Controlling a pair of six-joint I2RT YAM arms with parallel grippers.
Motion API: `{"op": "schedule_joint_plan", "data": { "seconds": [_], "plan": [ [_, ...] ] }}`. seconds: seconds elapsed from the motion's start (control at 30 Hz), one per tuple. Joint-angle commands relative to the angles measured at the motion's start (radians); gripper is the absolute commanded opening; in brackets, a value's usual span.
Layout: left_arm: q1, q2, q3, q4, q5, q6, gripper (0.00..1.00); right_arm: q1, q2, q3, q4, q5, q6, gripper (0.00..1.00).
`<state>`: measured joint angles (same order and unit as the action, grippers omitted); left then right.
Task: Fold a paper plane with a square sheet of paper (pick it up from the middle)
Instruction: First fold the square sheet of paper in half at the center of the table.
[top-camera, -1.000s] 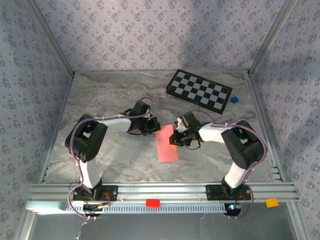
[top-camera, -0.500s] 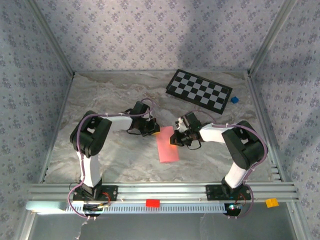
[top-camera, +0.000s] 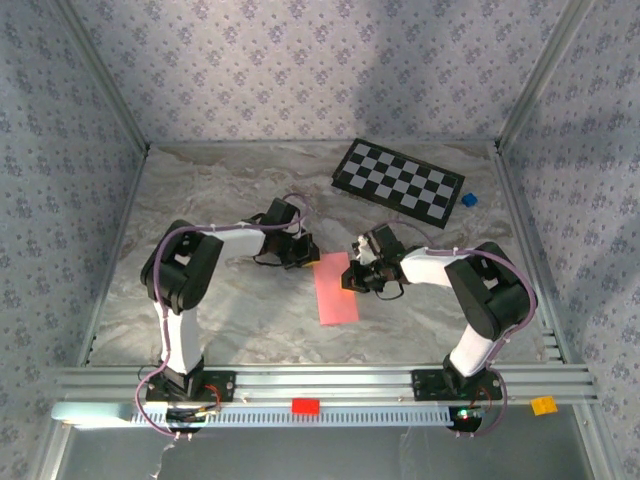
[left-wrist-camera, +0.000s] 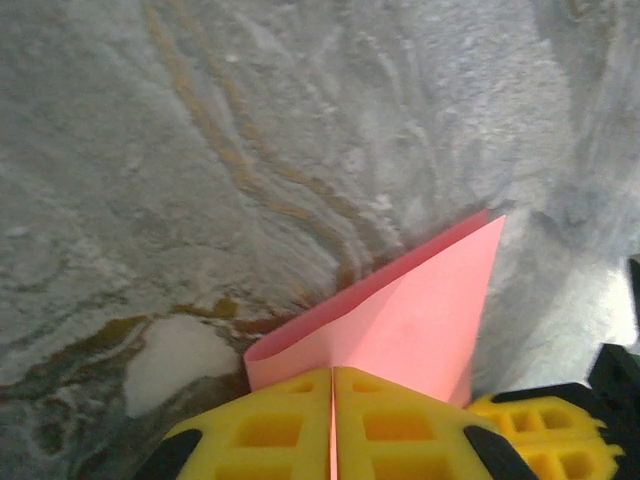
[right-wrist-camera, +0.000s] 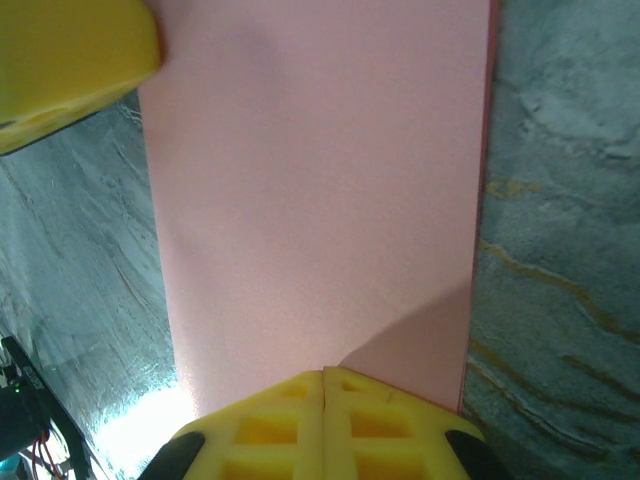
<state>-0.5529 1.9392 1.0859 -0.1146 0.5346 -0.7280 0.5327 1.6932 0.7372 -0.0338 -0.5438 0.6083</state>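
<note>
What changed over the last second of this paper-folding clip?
The left arm swung its elbow slightly rightward, while the left gripper stayed shut on the paper at its folded edge. The right gripper stayed shut over the paper; paper and checkerboard did not move.

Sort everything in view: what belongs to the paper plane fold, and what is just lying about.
In the job:
pink sheet of paper, already folded over
left gripper, pinching its edge
right gripper, shut over the sheet

Lying about:
checkerboard
blue block
red block
orange block
</note>
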Motion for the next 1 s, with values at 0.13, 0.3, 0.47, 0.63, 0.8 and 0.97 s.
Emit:
{"op": "schedule_joint_plan", "data": {
  "seconds": [0.13, 0.3, 0.47, 0.63, 0.8, 0.97],
  "plan": [
    [0.035, 0.041, -0.005, -0.022, -0.072, 0.005, 0.07, -0.011, 0.040, -0.063, -0.150, 0.113, -0.025, 0.00],
    [0.058, 0.038, 0.006, 0.001, -0.083, -0.051, 0.06, -0.011, 0.036, -0.067, -0.144, 0.107, -0.023, 0.00],
    [0.065, 0.032, 0.035, 0.000, -0.107, -0.083, 0.06, -0.010, 0.033, -0.072, -0.141, 0.104, -0.025, 0.00],
    [0.064, 0.046, 0.079, -0.046, -0.143, -0.090, 0.06, -0.011, 0.030, -0.075, -0.137, 0.100, -0.025, 0.00],
    [0.047, -0.004, 0.107, -0.074, -0.141, -0.088, 0.05, -0.013, 0.019, -0.079, -0.140, 0.105, -0.024, 0.00],
    [-0.002, -0.124, 0.087, -0.100, -0.161, -0.081, 0.06, -0.013, 0.016, -0.076, -0.135, 0.104, -0.015, 0.00]
  ]
}}
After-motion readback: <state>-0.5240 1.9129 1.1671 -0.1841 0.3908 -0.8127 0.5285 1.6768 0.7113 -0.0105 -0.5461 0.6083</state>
